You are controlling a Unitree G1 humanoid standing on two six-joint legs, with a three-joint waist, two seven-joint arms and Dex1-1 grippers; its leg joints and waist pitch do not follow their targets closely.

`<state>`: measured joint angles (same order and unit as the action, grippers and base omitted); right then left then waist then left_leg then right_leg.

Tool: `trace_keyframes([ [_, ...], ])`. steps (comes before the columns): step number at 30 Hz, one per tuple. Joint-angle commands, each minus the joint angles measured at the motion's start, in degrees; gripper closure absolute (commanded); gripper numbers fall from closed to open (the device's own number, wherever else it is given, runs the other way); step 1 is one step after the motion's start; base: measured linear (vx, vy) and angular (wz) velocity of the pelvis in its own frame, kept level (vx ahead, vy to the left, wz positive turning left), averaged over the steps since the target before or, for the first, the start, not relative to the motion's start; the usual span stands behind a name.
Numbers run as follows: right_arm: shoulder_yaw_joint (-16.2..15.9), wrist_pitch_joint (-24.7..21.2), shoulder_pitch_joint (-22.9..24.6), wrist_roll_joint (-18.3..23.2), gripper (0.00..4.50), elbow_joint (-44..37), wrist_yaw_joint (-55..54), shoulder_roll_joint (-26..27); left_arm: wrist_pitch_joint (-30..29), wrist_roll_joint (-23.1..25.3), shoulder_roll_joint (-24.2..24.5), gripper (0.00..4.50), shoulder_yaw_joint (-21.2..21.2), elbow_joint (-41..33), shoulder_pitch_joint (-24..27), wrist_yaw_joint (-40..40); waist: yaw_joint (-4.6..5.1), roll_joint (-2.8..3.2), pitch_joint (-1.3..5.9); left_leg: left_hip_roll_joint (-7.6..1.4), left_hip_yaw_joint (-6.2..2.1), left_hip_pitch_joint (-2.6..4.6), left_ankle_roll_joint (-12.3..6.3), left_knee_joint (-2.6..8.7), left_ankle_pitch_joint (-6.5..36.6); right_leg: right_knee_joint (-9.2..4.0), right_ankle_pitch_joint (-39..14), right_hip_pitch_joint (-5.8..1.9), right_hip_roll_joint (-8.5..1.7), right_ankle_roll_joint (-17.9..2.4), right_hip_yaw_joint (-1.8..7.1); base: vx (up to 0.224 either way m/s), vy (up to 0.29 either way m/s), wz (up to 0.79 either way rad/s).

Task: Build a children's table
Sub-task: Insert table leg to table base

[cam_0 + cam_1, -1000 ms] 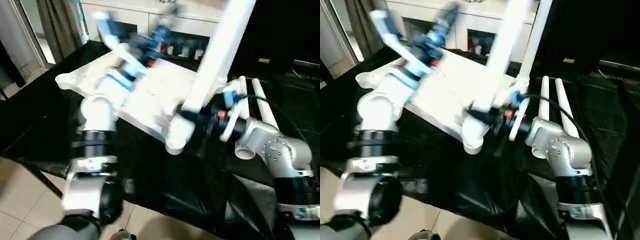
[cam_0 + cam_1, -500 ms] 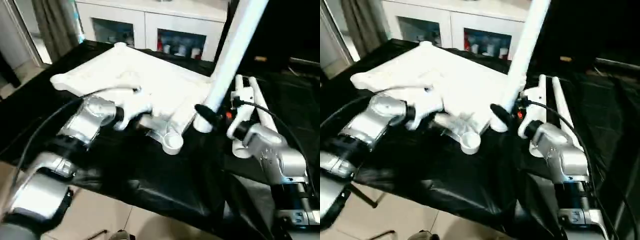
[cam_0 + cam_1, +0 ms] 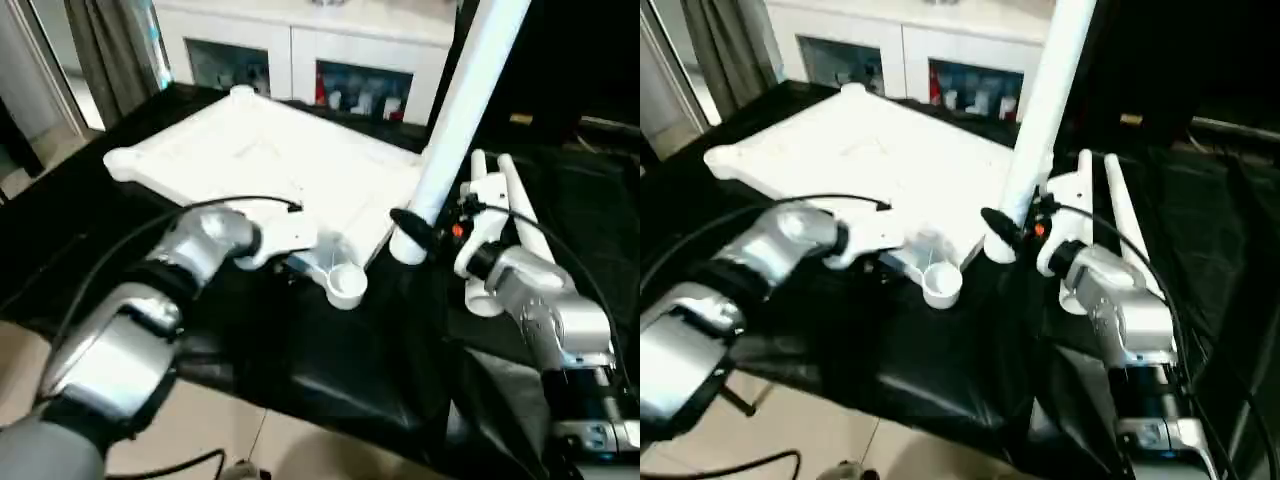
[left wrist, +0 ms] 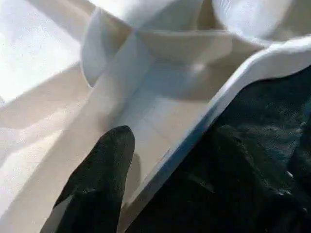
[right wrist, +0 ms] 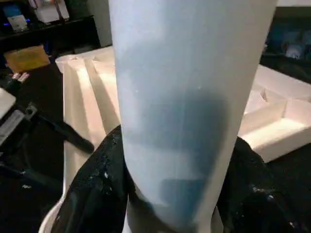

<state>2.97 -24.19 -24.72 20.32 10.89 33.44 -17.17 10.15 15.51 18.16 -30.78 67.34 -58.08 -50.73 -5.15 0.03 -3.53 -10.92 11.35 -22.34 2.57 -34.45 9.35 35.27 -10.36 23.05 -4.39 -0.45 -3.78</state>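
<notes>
1. Our right gripper (image 3: 402, 233) has its two black fingers (image 5: 99, 187) clamped around the wide lower end of a long white tapered hollow plastic tube leg (image 3: 462, 105). The leg stands nearly upright, leaning a little away from us, with its narrow end out of frame at the top.

2. The relation the next move turns on, as we judge it: the round open corner socket (image 3: 346, 285) at the near corner of the tabletop sits just beside the held leg's lower end, towards our left and slightly nearer to us. The leg's long axis already runs roughly along the socket's opening direction, so a short sideways shift and a push down should seat it. The right arm is the one carrying the leg.

3. The white rectangular plastic tabletop (image 3: 240, 160) lies upside down on the black-covered table (image 3: 330, 380), ribbed underside up.

4. Our left gripper (image 4: 150, 160) is at the near edge of the tabletop, close to that socket. One black finger (image 4: 99, 179) lies inside a shallow ribbed pocket and the other outside the rim, so the jaws straddle the edge wall. We cannot tell whether they are pressing on it or merely stand open around it.

5. Two more white tube legs (image 3: 515, 205) lie side by side on the table behind the right gripper.

6. The plastic looks smooth, hard and light, the ribs thin-walled, and the table cover glossy and wrinkled.
</notes>
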Motion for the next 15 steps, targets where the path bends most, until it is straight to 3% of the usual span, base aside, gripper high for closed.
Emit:
trace_keyframes([
  [1,0.25,0.01,0.01,-0.11,2.57,-2.24,-0.19,-0.95,0.87,1.07,-0.48,1.54,-0.60,1.76,-0.81,0.86,-0.04,0.12,4.96,-2.05,-1.30,1.51,-1.45,3.45,9.28,-3.59,-3.55,-3.50,-4.09,-14.09,2.60,0.000,0.000,0.00],
  [9,-0.15,-0.16,0.46,-0.77,2.57,-2.54,0.10,-1.17,1.30,1.29,-1.75,2.09,0.91,5.45,-2.29,-5.33,-0.09,0.00,4.79,-2.13,-1.32,1.65,-1.62,3.55,10.08,-3.91,-5.64,-3.45,-4.28,-14.45,2.58,0.000,0.000,0.00],
  [15,-0.78,0.48,-0.25,-1.34,2.57,-1.27,0.49,-1.41,1.80,3.53,-1.17,2.47,-1.26,5.41,-3.87,-12.94,-0.15,-0.22,4.77,-2.19,-1.30,1.60,-2.13,3.59,9.36,-3.75,-4.43,-3.52,-4.40,-14.94,2.61,0.000,0.000,0.00],
])
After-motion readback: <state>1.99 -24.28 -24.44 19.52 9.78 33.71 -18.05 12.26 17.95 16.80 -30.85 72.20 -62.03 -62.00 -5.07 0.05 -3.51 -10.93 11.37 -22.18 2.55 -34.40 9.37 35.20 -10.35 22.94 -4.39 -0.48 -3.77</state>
